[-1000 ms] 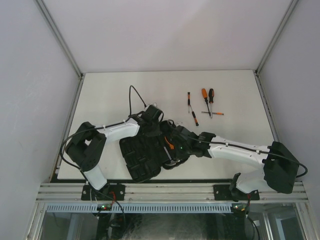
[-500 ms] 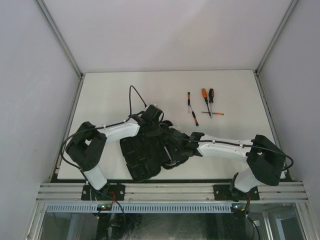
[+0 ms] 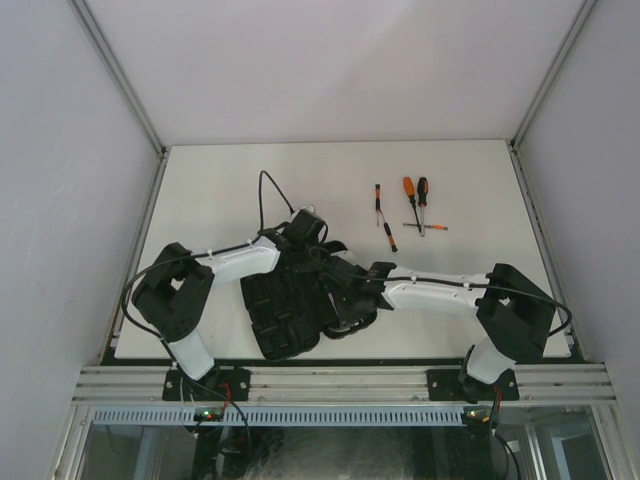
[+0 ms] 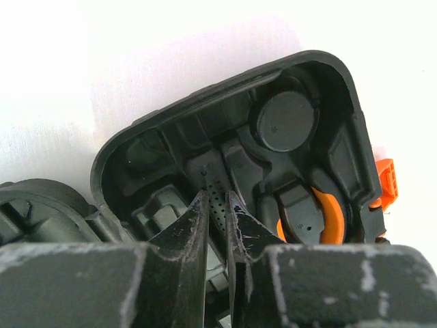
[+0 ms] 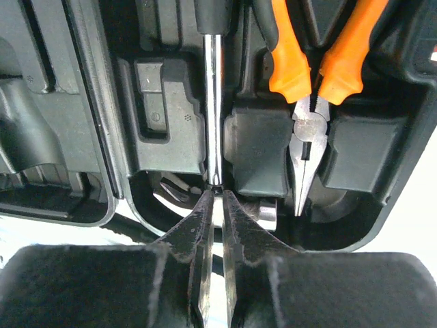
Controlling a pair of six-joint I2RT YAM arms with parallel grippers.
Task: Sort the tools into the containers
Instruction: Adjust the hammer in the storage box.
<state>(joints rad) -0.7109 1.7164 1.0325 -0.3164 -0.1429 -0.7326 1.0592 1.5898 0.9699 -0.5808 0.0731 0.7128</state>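
One steel-shafted, black-handled tool (image 5: 214, 102) sits over a slot in the open black plastic clamshell case (image 3: 285, 318), beside orange-handled pliers (image 5: 304, 137). The right pincer (image 5: 215, 198) is shut, pressing on the shaft tip. At the lid (image 4: 287, 82), the left pincer (image 4: 217, 205) is nearly together, grip unclear. Seating step, likely. Next: open the right pincer, then keep working at the case.

1 case (image 3: 275, 318), 1 pliers (image 5: 305, 130), 5 screwdrivers (image 3: 408, 190)

The top camera looks down from above and behind the arm bases, the case (image 3: 285, 320) far below on the surface (image 3: 480, 180). Both wrist cameras press in close, facing past the left pincer (image 4: 217, 219) and right pincer (image 5: 217, 212) into that case's moulded interior, which all three views share.
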